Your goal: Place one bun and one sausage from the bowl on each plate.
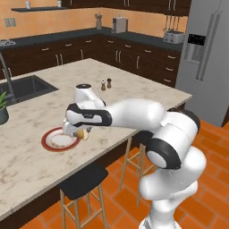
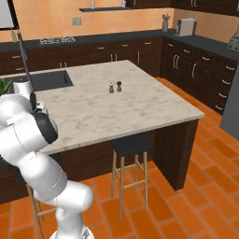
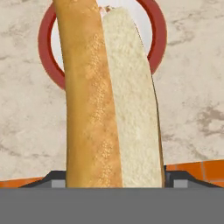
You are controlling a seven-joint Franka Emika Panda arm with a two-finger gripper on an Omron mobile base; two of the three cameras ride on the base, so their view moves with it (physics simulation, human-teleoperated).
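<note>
Marble island counter [image 1: 134,87], dark cabinets, orange tile floor, gripper [image 1: 79,133] clamped on bun [image 3: 109,100] over red-rimmed plate [image 1: 48,144]

no readable text, labels or signs

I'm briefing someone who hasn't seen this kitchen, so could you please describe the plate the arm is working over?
Start at the marble-topped island with the sink at its far end. Near its front edge, above the black stool, lies a small round white plate with a red rim, and the bun in the gripper hangs over its right edge. Its red rim marks it out.
</note>
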